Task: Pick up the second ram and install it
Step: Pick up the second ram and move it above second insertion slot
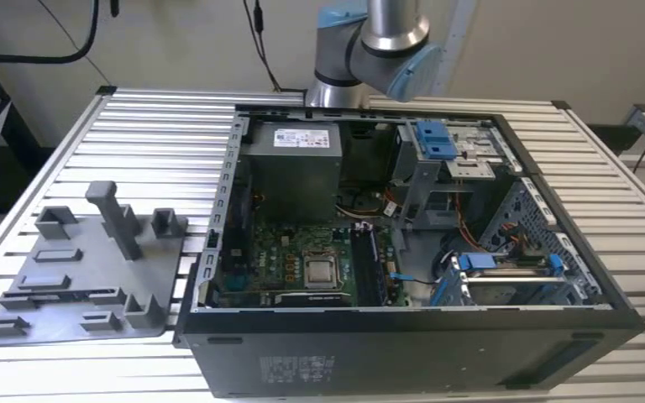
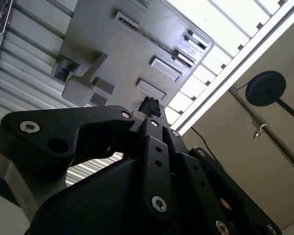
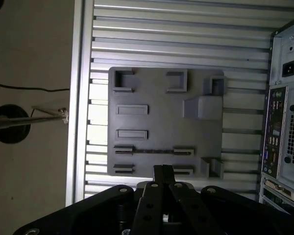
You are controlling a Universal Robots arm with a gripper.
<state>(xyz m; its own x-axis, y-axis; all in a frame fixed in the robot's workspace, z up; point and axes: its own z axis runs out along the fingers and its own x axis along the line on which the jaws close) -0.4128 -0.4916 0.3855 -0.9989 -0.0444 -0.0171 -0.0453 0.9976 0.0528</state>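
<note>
We find our gripper [image 3: 162, 168] clenched, fingers pressed together and empty, above the grey tray's [image 3: 161, 122] near edge. The second ram [image 3: 154, 151] stands on edge in two tray slots, just beyond the tips. Bare slatted table [image 3: 186, 39] rings the tray, and the open computer case [image 1: 412, 353] stands just beside it.

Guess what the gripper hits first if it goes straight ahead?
The black gripper would probably meet the flat grey plastic tray, near its thin dark memory stick; depth is unclear.

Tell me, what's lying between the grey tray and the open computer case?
Nothing lies there. In the first wrist view a bare strip of the slatted table separates the grey tray from the computer case.
</note>
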